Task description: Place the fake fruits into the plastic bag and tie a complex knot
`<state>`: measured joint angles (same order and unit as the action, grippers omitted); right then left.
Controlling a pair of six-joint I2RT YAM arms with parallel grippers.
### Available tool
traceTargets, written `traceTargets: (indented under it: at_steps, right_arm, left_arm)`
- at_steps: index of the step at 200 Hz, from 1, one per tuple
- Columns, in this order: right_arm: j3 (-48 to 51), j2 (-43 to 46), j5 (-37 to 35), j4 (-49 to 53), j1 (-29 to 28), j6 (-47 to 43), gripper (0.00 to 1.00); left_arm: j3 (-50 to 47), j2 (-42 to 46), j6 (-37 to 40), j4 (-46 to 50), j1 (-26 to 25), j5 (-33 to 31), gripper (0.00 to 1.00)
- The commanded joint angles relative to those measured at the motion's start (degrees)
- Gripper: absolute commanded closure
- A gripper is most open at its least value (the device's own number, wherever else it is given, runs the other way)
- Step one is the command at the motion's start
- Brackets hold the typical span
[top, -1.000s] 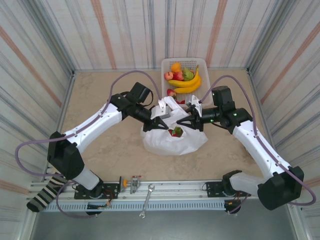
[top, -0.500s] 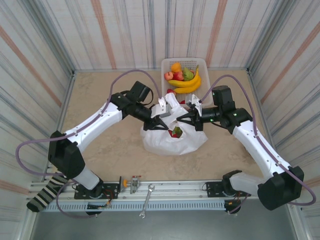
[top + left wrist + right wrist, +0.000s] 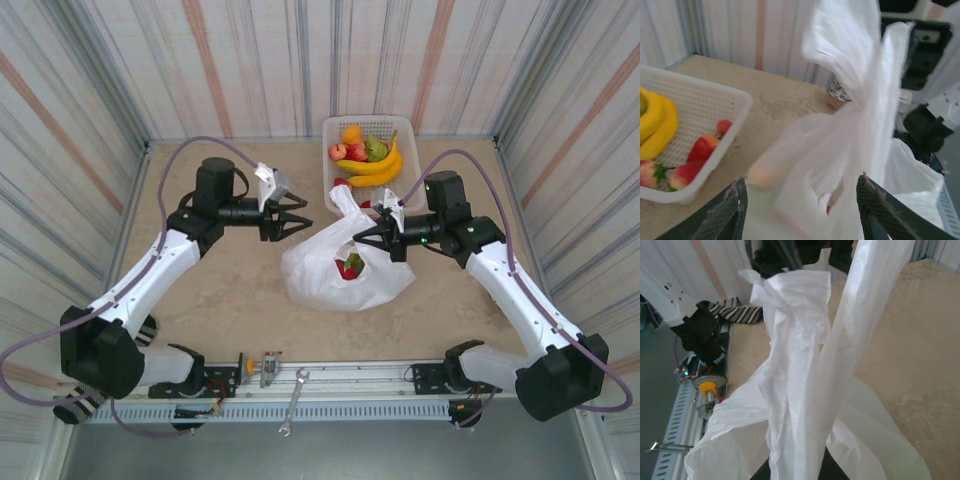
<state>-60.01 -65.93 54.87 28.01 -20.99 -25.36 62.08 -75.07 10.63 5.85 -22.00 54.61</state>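
The white plastic bag [image 3: 345, 272] lies at mid-table with a red and green fruit [image 3: 349, 266] showing through its mouth. My right gripper [image 3: 362, 238] is shut on the bag's twisted handles [image 3: 800, 390], which rise from its jaws to a knotted lump [image 3: 774, 287]. My left gripper [image 3: 291, 218] stands open, left of the bag and apart from it. In the left wrist view its fingertips [image 3: 738, 200] frame the blurred bag [image 3: 840, 150] ahead. Bananas [image 3: 375, 168], an orange [image 3: 352, 133], a red apple [image 3: 340, 152] and a green pear [image 3: 376, 150] lie in the basket.
The white lattice basket [image 3: 398, 125] stands at the back, just behind the bag, with red fruits [image 3: 702, 147] at its near end. A wrench [image 3: 293, 400] and small fittings lie on the rail at the near edge. Striped walls enclose the table.
My left gripper has opened, let go of the bag's handle and drawn back to the left. The right gripper has closed on the handles. The bag has sagged a little.
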Motion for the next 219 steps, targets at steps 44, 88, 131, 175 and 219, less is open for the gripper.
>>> traceTargets:
  at_steps: [44,88,131,175,219]
  right_arm:
    - [0.03,0.46,0.83,-1.82,-0.16,-0.04,1.0]
    - [0.28,0.45,0.91,-2.23,-0.28,0.14,1.0]
    - [0.43,0.44,1.29,-2.69,-0.3,0.33,1.0]
    - [0.7,0.42,1.25,-2.95,-0.36,0.49,1.0]
    - [0.71,0.18,0.35,-2.44,-0.35,0.33,1.0]
  left_arm:
    - [9.05,-15.45,-30.47,-17.66,1.24,-4.47,0.35]
    - [12.91,-22.36,-36.19,-29.59,-3.18,0.28,0.25]
    - [15.71,-24.89,-35.43,-33.63,-6.52,6.87,0.2]
    - [13.25,-24.46,-39.02,-43.9,-7.25,12.19,0.16]
    - [12.95,-21.68,-33.32,-39.03,-8.33,14.89,0.12]
